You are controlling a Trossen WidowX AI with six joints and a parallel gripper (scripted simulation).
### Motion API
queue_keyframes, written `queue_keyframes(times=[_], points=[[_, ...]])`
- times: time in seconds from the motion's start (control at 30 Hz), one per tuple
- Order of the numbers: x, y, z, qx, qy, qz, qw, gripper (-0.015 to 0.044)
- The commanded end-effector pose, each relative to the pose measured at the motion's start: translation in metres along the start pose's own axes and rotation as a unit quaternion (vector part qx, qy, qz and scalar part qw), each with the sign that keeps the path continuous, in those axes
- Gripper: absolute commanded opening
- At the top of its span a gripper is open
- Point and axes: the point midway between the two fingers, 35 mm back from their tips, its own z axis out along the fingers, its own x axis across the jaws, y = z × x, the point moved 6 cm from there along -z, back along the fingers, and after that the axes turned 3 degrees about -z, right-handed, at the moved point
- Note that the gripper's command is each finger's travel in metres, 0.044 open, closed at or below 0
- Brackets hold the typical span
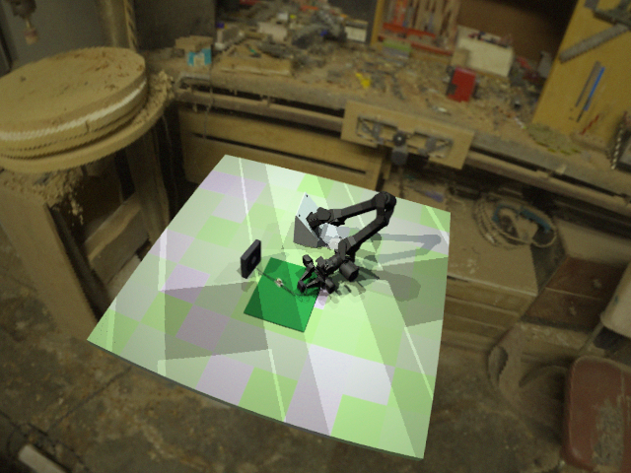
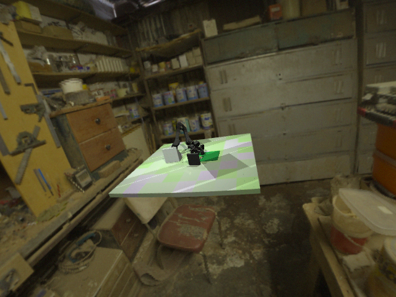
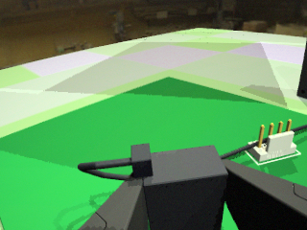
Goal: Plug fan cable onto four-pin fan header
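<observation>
My gripper (image 1: 315, 286) (image 3: 180, 175) is shut on the fan's plug (image 3: 187, 168), a dark grey block. It holds the plug over the green board (image 1: 275, 312) (image 2: 212, 156) (image 3: 96, 125), near the board's edge in the top view. The white four-pin header (image 3: 280, 146) (image 1: 278, 281) stands on the board, right of and beyond the plug in the wrist view. Its gold pins are bare and the plug is apart from it. The plug's lower end is hidden. The black cable (image 3: 106, 165) loops out left of the plug; another stretch runs from behind the plug past the header.
The black fan (image 1: 250, 258) (image 2: 193, 158) stands upright beside the board, its cable trailing over the board. A pale, slanted block (image 1: 306, 224) (image 2: 171, 154) stands by the arm's base. The arm (image 1: 367, 232) reaches over the patterned table top (image 1: 351, 367).
</observation>
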Motion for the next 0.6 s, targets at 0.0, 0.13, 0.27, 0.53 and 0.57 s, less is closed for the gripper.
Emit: queue_keyframes(times=[0.0, 0.13, 0.27, 0.53, 0.57], points=[[0.002, -0.0032, 0.0009, -0.003, 0.002, 0.005, 1.0, 0.0], [0.0019, -0.0068, 0.0016, -0.003, 0.002, 0.005, 1.0, 0.0], [-0.0002, -0.0045, 0.0008, 0.0, 0.0, 0.0, 1.0, 0.0], [-0.0002, -0.0045, 0.0008, 0.0, 0.0, 0.0, 1.0, 0.0], [-0.0002, -0.0045, 0.0008, 0.0, 0.0, 0.0, 1.0, 0.0]])
